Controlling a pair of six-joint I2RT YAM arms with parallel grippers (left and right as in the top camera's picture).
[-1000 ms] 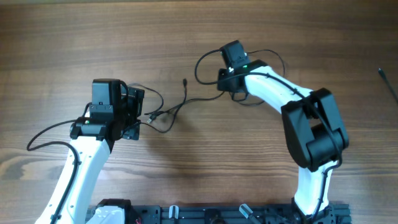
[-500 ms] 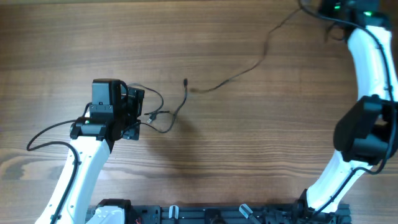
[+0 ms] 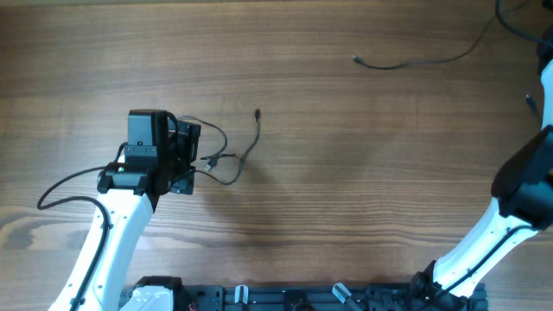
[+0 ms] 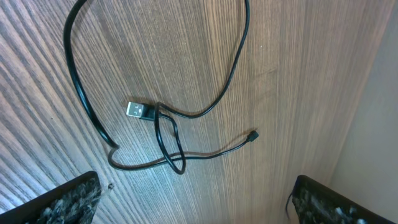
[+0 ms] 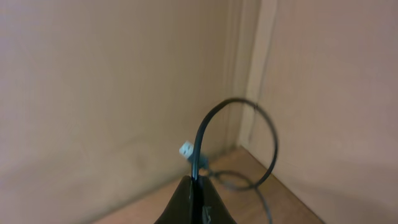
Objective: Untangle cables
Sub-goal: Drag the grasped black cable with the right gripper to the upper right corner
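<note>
Over the tabletop point(image 3: 346, 173), our right arm point(image 3: 518, 181) is swinging out past the far right corner. The right end effector point(image 5: 196, 196) is clenched on one black cable point(image 5: 199, 143) and is dragging this strand fully clear of the bunch it was joining a second ago. Our left end effector point(image 4: 196, 202) is hovering released near the left edge, above the other cable point(image 4: 205, 114). This one is lying in a loose loop beside its flat plug point(image 4: 140, 111). We are judging the separation nearly complete, with only its own crossing remaining.
</note>
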